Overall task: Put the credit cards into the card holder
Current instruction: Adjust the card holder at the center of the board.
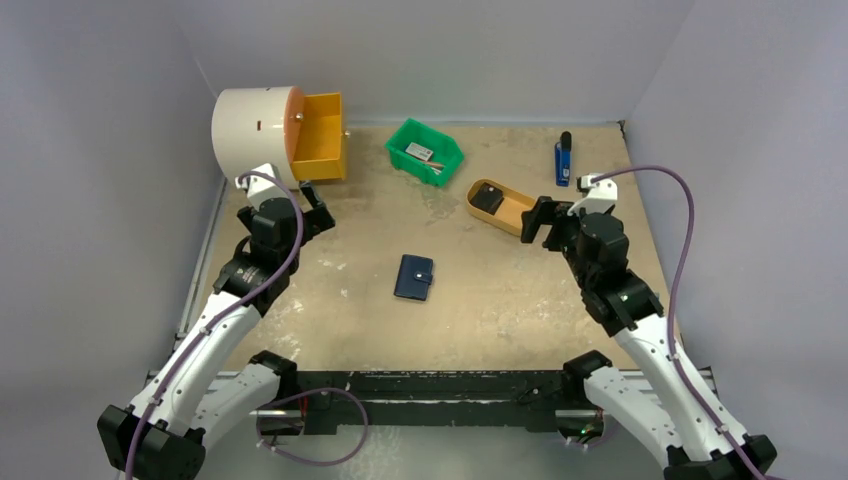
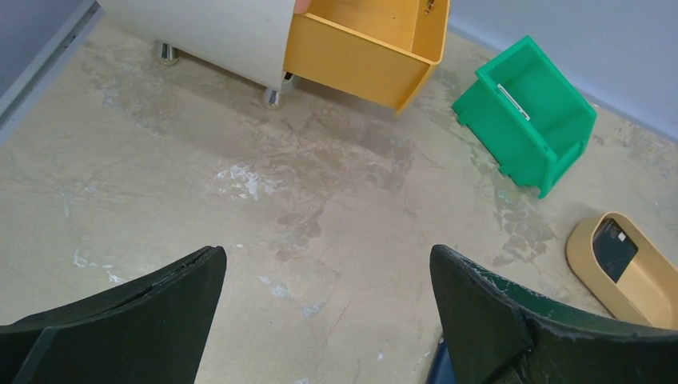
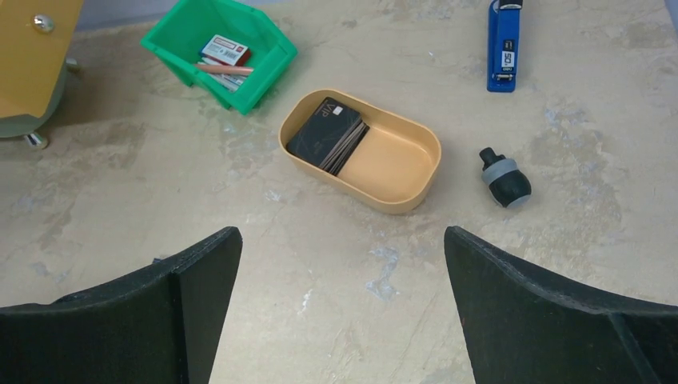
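We see card holder (image 2: pixel 436 370) only as sliver at left wrist view's bottom edge. Right edge cuts tan tray (image 2: pixel 652 284). We can't count stacked cards (image 3: pixel 328 134).

One card holder (image 1: pixel 414 277), one green bin (image 1: pixel 447 150), one tray (image 3: pixel 384 200)

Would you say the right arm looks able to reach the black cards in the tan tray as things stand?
Probably yes: the right arm has its jaws open facing the tan tray, with bare table between. The black cards lie uncovered, though stacked against the tray's wall.
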